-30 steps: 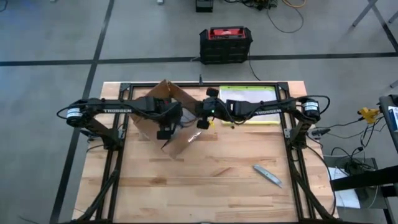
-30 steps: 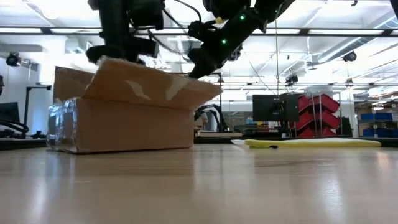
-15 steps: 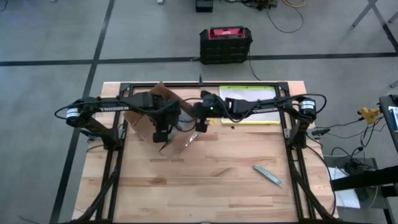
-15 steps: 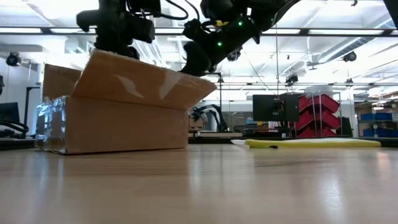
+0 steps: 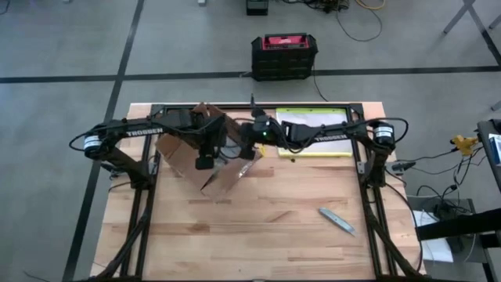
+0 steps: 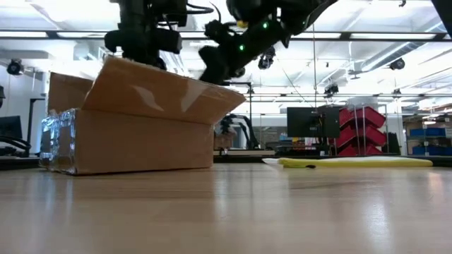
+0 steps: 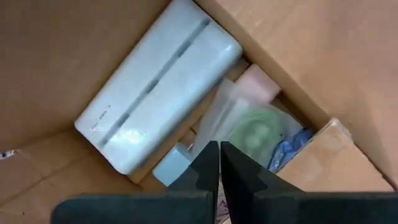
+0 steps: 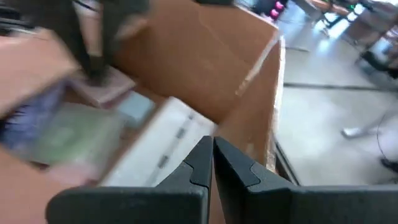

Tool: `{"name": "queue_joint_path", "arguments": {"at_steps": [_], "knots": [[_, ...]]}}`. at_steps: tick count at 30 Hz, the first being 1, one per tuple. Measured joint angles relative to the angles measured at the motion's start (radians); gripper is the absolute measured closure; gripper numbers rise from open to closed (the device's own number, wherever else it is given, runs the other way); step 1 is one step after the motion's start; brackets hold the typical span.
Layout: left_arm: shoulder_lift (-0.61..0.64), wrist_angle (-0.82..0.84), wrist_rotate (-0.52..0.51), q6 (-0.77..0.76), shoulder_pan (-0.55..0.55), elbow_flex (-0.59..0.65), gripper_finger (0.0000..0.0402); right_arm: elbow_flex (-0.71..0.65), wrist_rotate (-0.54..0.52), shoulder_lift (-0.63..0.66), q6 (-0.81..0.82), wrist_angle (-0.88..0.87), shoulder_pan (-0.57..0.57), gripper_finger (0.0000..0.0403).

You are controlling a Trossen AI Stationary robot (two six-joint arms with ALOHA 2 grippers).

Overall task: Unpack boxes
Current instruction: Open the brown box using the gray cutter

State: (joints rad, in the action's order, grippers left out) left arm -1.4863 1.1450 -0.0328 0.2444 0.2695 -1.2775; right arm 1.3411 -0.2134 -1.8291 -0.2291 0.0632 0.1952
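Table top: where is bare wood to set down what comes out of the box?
Free: the front half of the table, between the box and the near edge, except for the grey knife at front right. Crowded: the back strip, with the box, both grippers over it, and the clear pouch.

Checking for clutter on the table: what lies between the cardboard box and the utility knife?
Bare wood only. In the high view, nothing lies between the cardboard box and the utility knife.

Both arms reach inward, meeting at upper centre of the high view. Left tool (image 5: 203,162) points down, fingers together. Right tool (image 5: 244,149) likewise closed.
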Motion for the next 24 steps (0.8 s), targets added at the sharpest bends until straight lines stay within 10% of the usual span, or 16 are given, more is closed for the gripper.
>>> {"name": "queue_joint_path", "arguments": {"at_steps": [24], "knots": [[-0.05, 0.327, 0.252, -0.197, -0.098, -0.023, 0.0401, -0.01, 0.223, -0.045, 0.012, -0.01, 0.066, 0.0403]]}}
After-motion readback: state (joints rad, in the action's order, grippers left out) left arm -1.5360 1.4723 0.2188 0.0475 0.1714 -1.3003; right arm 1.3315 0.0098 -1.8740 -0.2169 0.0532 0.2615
